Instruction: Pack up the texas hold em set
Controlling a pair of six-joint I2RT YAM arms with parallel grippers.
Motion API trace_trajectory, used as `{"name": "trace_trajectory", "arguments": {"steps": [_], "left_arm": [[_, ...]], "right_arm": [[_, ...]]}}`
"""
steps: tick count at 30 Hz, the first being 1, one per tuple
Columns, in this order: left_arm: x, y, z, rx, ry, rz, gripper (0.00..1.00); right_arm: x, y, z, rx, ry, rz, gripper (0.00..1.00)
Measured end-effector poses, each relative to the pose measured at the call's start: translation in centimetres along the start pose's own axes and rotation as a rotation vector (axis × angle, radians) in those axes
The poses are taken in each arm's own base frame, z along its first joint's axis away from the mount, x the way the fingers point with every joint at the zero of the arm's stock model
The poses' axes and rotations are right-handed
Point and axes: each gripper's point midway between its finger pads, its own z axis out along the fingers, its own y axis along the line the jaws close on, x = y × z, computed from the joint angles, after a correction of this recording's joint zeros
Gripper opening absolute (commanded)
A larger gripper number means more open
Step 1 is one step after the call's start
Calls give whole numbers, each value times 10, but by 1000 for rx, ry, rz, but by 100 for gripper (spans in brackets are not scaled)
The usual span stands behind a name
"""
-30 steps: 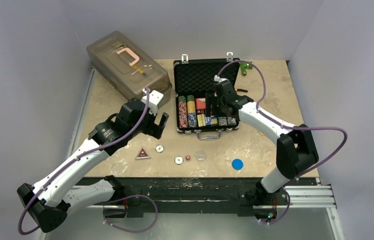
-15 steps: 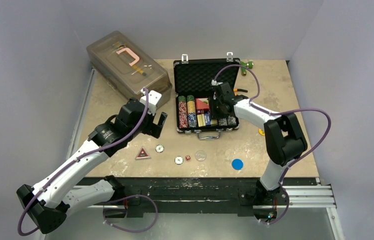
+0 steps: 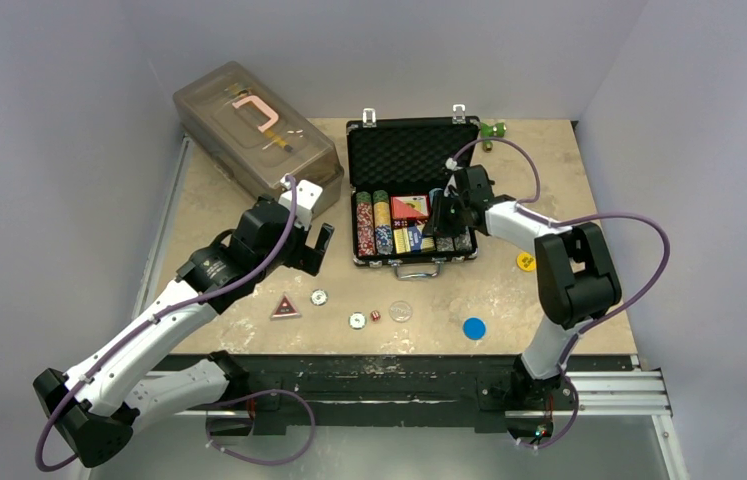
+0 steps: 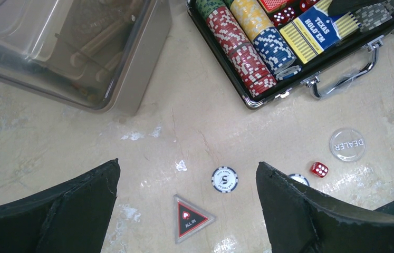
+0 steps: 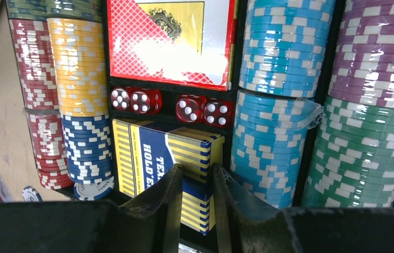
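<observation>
**Left fingers** [image 4: 95, 188]: released and spread wide, holding nothing. They hang over the bench [image 4: 52, 137] to the left of the briefcase [image 4: 239, 89].

- A black-and-white chip [image 4: 224, 179] lies flat on the bench in the gap between them.
- The triangular ALL IN plaque [image 4: 189, 219] lies just beyond it, farther from the briefcase.
- Toward the handle [image 4: 350, 79] we note a second chip [image 4: 298, 179], partly hidden by one finger, then a red die [image 4: 319, 169] and the clear DEALER disc [image 4: 347, 144].

**Right fingers** [image 5: 165, 203]: drawn almost together, a narrow slit between them and the card deck gripped in it.

- They sit inside the briefcase around the blue card deck [image 5: 152, 153], whose long axis runs along the handle wall.
- Four red dice [image 5: 168, 103] and a red deck [image 5: 171, 39] are seated farther in, with chip stacks [image 5: 281, 79] on both sides.

A blue disc [image 3: 474, 327] and a yellow disc [image 3: 525, 261] lie off the briefcase's handle-side corner nearest the right arm.

**Assessment:**

- The left arm is the nearer one for the chips, plaque and die. The right arm is nearer for the two coloured discs.
- The round pieces offer no preferred axis.
- All the loose pieces but the die lie thin and flat on a hard bench, so we expect edge pickup to be fiddly.
- The plastic box [image 3: 249, 130] stands close to the briefcase's far-left side and does not crowd the approach.
- We cannot tell which slots remain free.
</observation>
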Motion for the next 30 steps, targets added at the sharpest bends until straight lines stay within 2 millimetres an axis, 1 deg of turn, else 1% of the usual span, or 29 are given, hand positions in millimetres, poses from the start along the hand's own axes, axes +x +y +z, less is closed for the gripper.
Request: {"name": "trace_trajectory", "arguments": {"steps": [2,3,7,10,14,18,19,20,21,23,26,30], "left_arm": [[0,0,0,0,1,0,97],[0,0,0,0,1,0,97],[0,0,0,0,2,1,96],[0,0,1,0,2,1,96],[1,-1,2,1,7,3,96],[2,-2,3,2,12,6,96],[2,-2,3,2,12,6,96],[2,-2,3,2,12,5,96],[2,-2,3,3,12,5,96],[2,-3,3,8,11,4,96],[1,-5,2,20,7,3,96],[0,-9,0,49,1,-2,96]], "right_arm": [[0,-1,2,-2,1,5,25],[0,-1,3,-1,1,6,28],[-2,-2,6,1,-8,7,40],[-2,4,5,-10,-19,-16,51],[1,12,2,38,-14,-111,69],[2,19,-10,146,25,-257,77],[-2,21,-17,171,28,-302,83],[-4,23,-19,179,27,-327,97],[-9,24,-24,195,24,-365,99],[-20,24,-34,215,15,-462,99],[-29,19,-47,271,5,-673,99],[-27,20,-54,326,65,-928,95]]}}
